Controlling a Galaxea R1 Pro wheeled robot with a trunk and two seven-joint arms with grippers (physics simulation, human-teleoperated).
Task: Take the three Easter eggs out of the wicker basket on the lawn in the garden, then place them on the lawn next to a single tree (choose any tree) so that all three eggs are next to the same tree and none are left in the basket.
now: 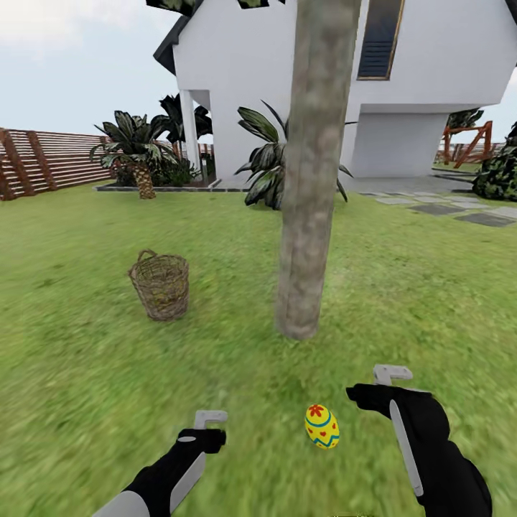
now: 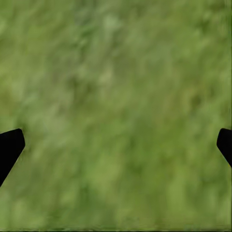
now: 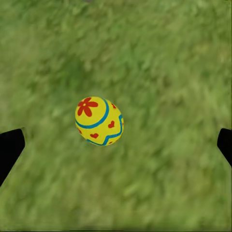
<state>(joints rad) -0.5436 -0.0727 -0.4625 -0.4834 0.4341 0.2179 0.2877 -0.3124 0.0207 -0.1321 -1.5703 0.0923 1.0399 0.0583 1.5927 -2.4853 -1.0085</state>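
One Easter egg (image 1: pixel 322 426), yellow with a blue zigzag band and red flower marks, lies on the lawn (image 1: pixel 86 373) a short way in front of the tree (image 1: pixel 309 215). The trunk is thick and grey-brown. My right gripper (image 1: pixel 379 382) hovers just right of the egg, open and holding nothing. In the right wrist view the egg (image 3: pixel 99 121) sits on the grass between the wide-apart fingertips (image 3: pixel 9 147). My left gripper (image 1: pixel 210 422) hangs open over bare grass to the egg's left, as the left wrist view (image 2: pixel 116 145) also shows. The wicker basket (image 1: pixel 160 284) stands upright left of the trunk, its inside hard to see.
A white house (image 1: pixel 431 72) stands behind the tree, with short palms (image 1: pixel 136 151) and a dark leafy bush (image 1: pixel 269 165) before it. A brown slatted fence (image 1: pixel 50 161) runs along the left. Grey stepping stones (image 1: pixel 445 208) lie at the right.
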